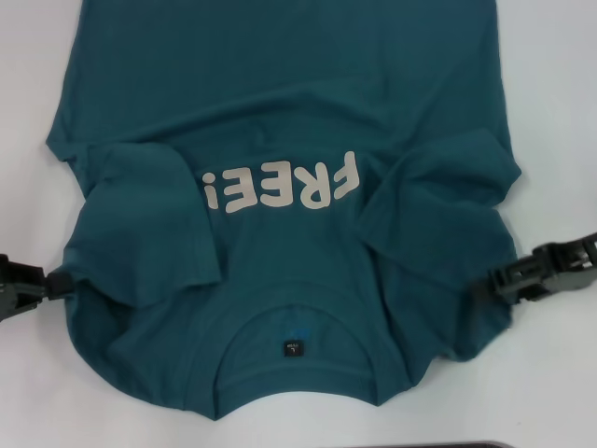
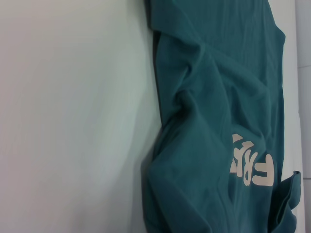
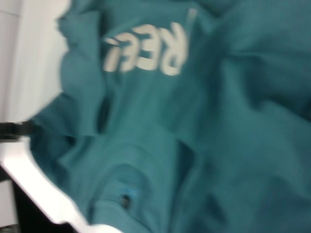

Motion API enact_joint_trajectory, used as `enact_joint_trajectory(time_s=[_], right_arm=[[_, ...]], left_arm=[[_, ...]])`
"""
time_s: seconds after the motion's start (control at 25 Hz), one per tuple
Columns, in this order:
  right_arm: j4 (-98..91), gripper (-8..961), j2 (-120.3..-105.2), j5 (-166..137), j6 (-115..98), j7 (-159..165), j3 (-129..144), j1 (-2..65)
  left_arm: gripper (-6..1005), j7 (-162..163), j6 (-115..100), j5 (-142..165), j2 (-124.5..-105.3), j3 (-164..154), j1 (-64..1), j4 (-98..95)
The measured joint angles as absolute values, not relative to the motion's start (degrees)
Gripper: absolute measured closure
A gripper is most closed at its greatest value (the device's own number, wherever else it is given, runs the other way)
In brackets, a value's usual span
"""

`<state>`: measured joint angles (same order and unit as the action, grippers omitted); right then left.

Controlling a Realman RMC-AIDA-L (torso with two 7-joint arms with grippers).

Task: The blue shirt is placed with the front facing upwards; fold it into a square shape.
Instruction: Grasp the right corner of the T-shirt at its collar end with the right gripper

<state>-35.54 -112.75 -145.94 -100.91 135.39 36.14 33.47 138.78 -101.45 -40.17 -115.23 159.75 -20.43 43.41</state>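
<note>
Blue shirt point(image 1: 280, 140) lies front up on the white table point(image 1: 28, 56), collar point(image 1: 294, 359) nearest the robot, "FREE!" lettering point(image 1: 280, 187) reading upside down from the head view. Both short sleeves already lie folded in over the chest: left sleeve point(image 1: 149, 224), right sleeve point(image 1: 434, 201), cloth bunched and wrinkled around them.

Left gripper point(image 1: 51, 283) sits at the shirt's left shoulder edge, touching the cloth. Right gripper point(image 1: 490, 278) sits at the right shoulder edge, same level. The left fingers are shut and appear to be pinching fabric. Cannot tell for the right one whether the fingers are apart or pinching fabric; tips are too dark against the cloth.

Likely step: take both shoulder edges for the next fold. To do it well, grip both sides at matching height, catch the folded sleeve layer together with the body layer, lift evenly, and keep the cloth taut between the arms so the wrinkles near the lettering flatten. Uneven pull would skew the square.
</note>
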Motion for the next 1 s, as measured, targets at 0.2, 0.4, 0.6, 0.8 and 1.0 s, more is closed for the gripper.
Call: enact_joint_trajectory(time_s=[0.2,0.4,0.6,0.8,1.0], right_arm=[[-36.1,154,-112.43,-149.4,-100.2,136.0,35.7,33.4],[-35.7,164,-112.66,-149.4,-99.4,136.1,36.0,33.7],[-35.6,175,-113.59,-149.5,-99.5,135.8,36.3,34.6],[-35.6,185,-114.10,-149.4,-100.1,135.7,36.8,35.2],[-36.8,195,-113.74,-149.1,-101.7,136.5,36.2,34.4]], left_arm=[[1000,138.8,-101.5,-40.2,-115.23,159.8,-20.4,43.4],[999,138.8,-101.5,-40.2,-115.23,159.8,-20.5,43.4],[1000,138.8,-101.6,-40.2,-115.23,159.9,-20.5,43.4],[1000,138.8,-101.7,-40.2,-115.23,159.9,-20.6,43.4],[999,138.9,-101.8,-40.2,-115.23,160.0,-20.6,43.4]])
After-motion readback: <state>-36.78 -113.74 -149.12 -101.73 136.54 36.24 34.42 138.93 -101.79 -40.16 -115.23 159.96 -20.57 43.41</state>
